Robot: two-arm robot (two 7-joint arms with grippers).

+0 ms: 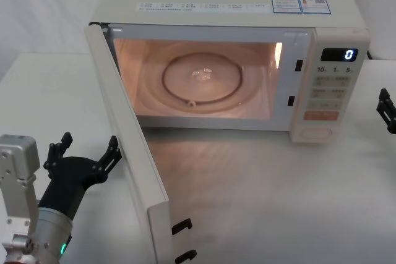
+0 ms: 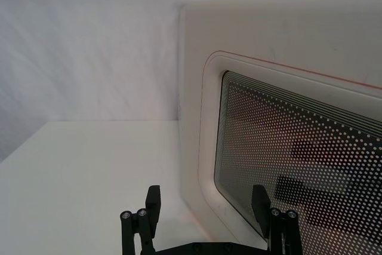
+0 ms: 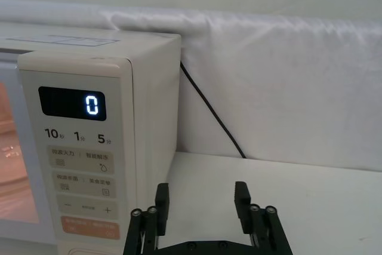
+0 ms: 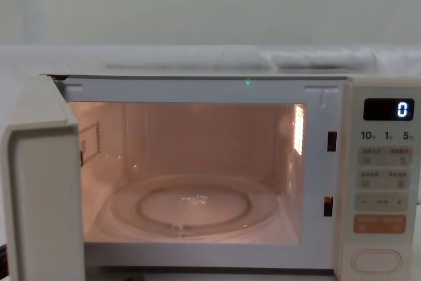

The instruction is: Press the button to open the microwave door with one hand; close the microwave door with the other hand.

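Wide cream microwave door (image 1: 127, 146) with dark glass window stands swung open. Left black pincer (image 1: 83, 153), fingers spread, sits just outside it, apparently not touching. Right black pincer (image 3: 203, 204), fingers apart, hangs beside the control panel (image 3: 80, 165); cream oblong button (image 1: 316, 133) lies at the panel's base.

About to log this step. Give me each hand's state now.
Left hand: open, empty, beside the open microwave door's outer face.
Right hand: open, empty, off the microwave's right side.
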